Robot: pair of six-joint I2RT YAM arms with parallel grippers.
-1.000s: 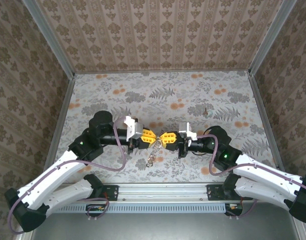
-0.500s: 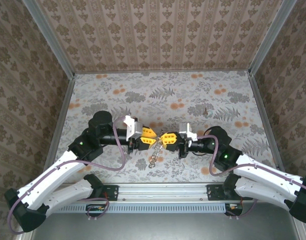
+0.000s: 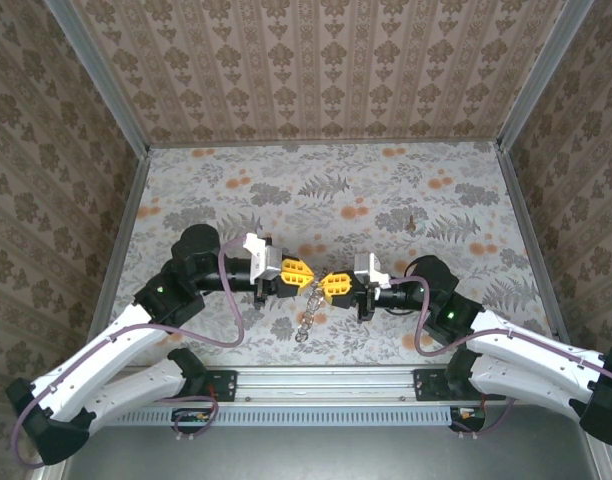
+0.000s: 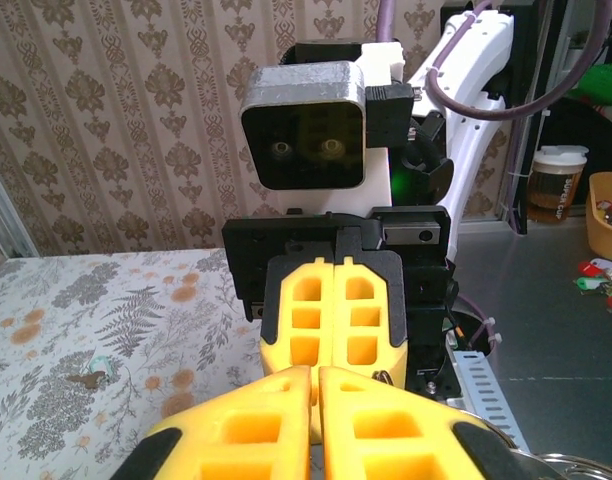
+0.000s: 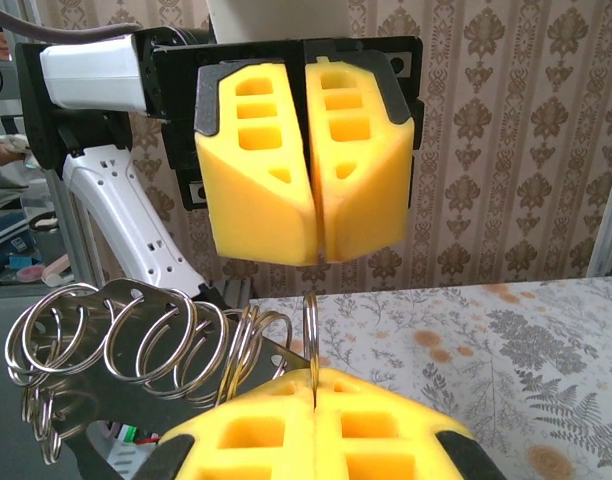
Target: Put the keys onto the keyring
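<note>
My right hand is clamped tight on one ring of the keyring, edge-up, presumably for threading; the rest dangles over the bench; my left hand faces it, fingers together; whether it nips anything I cannot tell.

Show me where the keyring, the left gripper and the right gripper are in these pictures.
keyring (image 3: pixel 306 312): top view, middle of the chain's length.
left gripper (image 3: pixel 307 274): top view, between its yellow fingertips.
right gripper (image 3: pixel 324 285): top view, between its yellow fingertips.
</note>
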